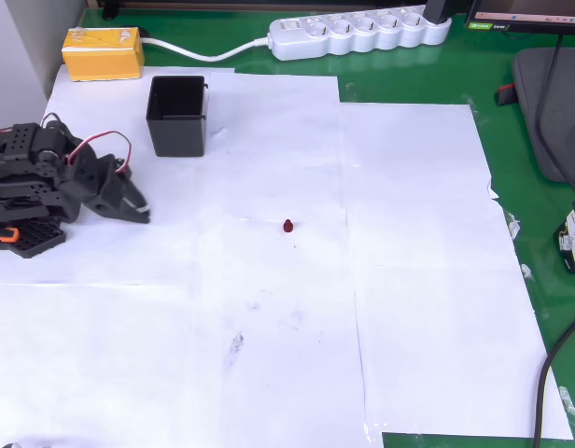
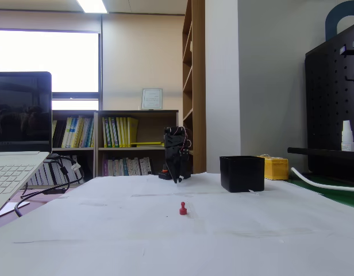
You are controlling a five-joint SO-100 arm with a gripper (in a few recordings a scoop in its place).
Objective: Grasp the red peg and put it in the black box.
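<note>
I see red peg (image 1: 287, 225) upright on white paper (image 1: 409, 280), overhead centre. Black box (image 1: 176, 115) at 10 o'clock from it. Gripper (image 1: 138, 207) at 9 o'clock, well apart, empty, fingers narrow.

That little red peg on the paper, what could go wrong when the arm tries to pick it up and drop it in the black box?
The red peg is tiny beside the gripper, so the fingers could easily miss it or knock it rolling across the white paper. The black box has tall walls and a small opening; a low carry might bump it, or a slightly off release might land the peg outside.
</note>
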